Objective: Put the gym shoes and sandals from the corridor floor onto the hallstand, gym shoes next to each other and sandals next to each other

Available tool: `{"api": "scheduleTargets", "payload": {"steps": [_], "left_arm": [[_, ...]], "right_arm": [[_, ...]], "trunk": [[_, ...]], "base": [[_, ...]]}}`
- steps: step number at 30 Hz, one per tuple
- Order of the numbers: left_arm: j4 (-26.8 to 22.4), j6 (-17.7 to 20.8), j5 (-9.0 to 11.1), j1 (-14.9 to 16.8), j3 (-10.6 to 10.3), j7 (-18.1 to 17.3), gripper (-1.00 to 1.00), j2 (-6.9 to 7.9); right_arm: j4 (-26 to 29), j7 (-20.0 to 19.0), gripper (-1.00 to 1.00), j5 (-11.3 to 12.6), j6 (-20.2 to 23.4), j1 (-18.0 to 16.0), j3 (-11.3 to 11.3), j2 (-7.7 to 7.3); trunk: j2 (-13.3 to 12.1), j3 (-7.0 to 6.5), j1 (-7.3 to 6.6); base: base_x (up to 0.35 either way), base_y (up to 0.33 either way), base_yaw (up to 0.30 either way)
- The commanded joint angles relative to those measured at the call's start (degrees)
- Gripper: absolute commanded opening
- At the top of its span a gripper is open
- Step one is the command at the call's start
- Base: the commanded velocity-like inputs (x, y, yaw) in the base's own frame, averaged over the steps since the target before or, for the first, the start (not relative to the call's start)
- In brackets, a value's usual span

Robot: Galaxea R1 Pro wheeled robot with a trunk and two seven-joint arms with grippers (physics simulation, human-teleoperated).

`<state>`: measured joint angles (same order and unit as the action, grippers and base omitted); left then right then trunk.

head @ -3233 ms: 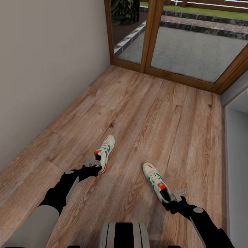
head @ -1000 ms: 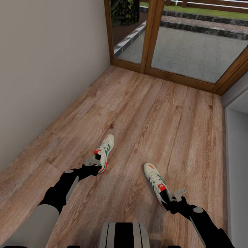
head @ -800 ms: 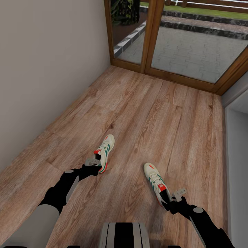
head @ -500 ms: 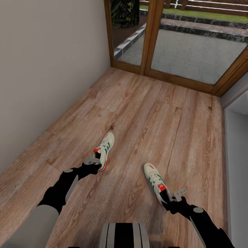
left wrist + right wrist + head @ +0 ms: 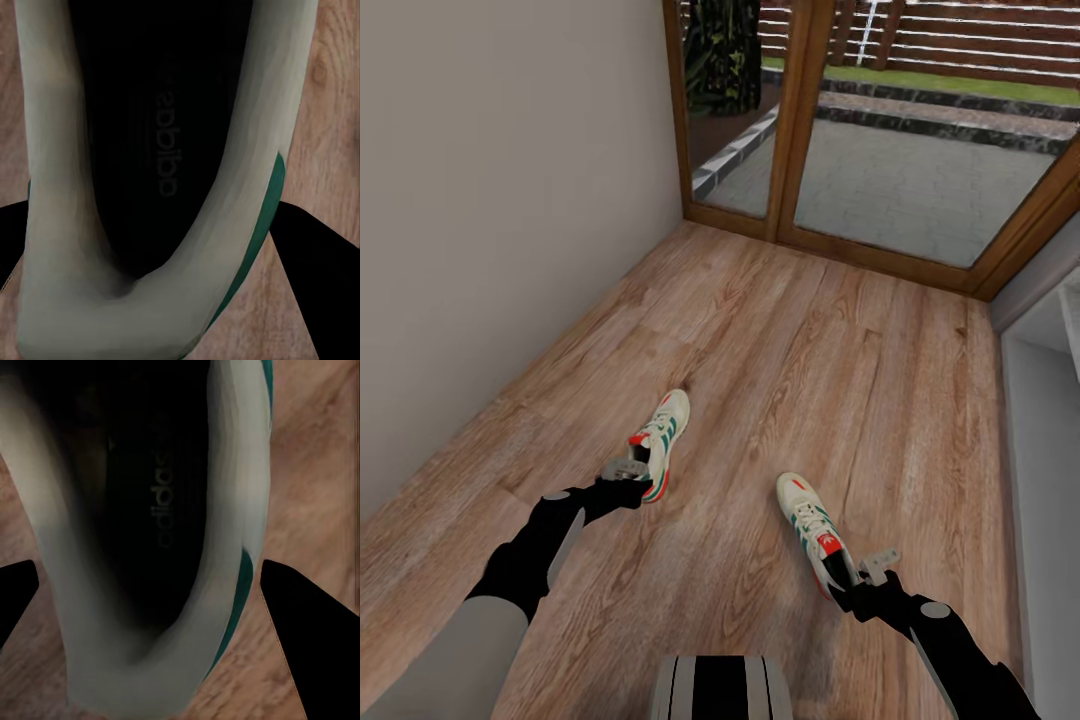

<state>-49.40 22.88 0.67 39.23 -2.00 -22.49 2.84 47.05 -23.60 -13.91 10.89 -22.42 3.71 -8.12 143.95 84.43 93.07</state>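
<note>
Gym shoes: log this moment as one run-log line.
left gripper: at heel of left gym shoe | right gripper: at heel of right gym shoe | jaws: straddling heels | corridor floor: shoes lifted off

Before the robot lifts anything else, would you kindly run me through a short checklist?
1. Left tool at heel of the left gym shoe: ok.
2. Right tool at heel of the right gym shoe: ok.
3. Fingers either side of each heel, per wrist views: ok.
4. Grip on either shoe: ok.
5. Shoes off the corridor floor: ok.
6. Hallstand top free: cannot tell.
</note>
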Motion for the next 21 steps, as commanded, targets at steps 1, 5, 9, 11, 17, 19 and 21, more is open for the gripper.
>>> {"api": "scheduleTargets", "payload": {"steps": [1,5,9,11,17,19,21], "left_arm": [[-0.1,0.4,0.0,0.0,0.0,-0.1,-1.00,0.08],[-0.1,0.4,-0.1,-0.1,0.0,0.1,-1.00,0.20],[0.0,0.3,-0.2,-0.2,0.3,0.3,-1.00,0.41],[0.0,0.3,-0.3,-0.3,1.0,0.4,-1.00,0.43],[0.3,-0.2,-0.5,-0.9,3.1,0.6,-1.00,0.47],[0.4,-0.3,-0.6,-1.4,3.3,0.7,-1.00,0.51],[0.5,-0.3,-0.6,-2.6,3.6,1.0,-1.00,0.56]], "right_arm": [[0.1,-0.4,-1.00,-0.5,0.2,0.0,0.2,0.04],[0.1,-0.4,-1.00,-0.5,0.1,0.0,0.2,0.04],[0.1,-0.4,-1.00,-0.5,0.1,0.0,0.1,0.11],[0.1,-0.4,-1.00,-0.5,0.1,0.0,0.1,0.16],[0.1,-0.4,-1.00,-0.4,-0.6,0.0,0.1,0.41],[0.1,-0.4,-1.00,-0.5,-0.9,0.0,0.1,0.44],[0.0,-0.4,-1.00,-0.5,-1.7,0.0,0.1,0.46]], "trunk": [[0.0,-0.19,-0.03],[-0.1,-1.08,-0.13],[-0.1,-1.96,-0.24],[-0.1,-2.41,-0.29],[-0.2,-3.73,-0.44],[-0.2,-4.18,-0.49],[-0.3,-4.62,-0.55]], "base": [[0.000,0.000,0.000],[0.000,0.000,0.000],[0.000,0.000,0.000],[0.000,0.000,0.000],[0.000,0.000,0.000],[0.000,0.000,0.000],[0.000,0.000,0.000]]}}
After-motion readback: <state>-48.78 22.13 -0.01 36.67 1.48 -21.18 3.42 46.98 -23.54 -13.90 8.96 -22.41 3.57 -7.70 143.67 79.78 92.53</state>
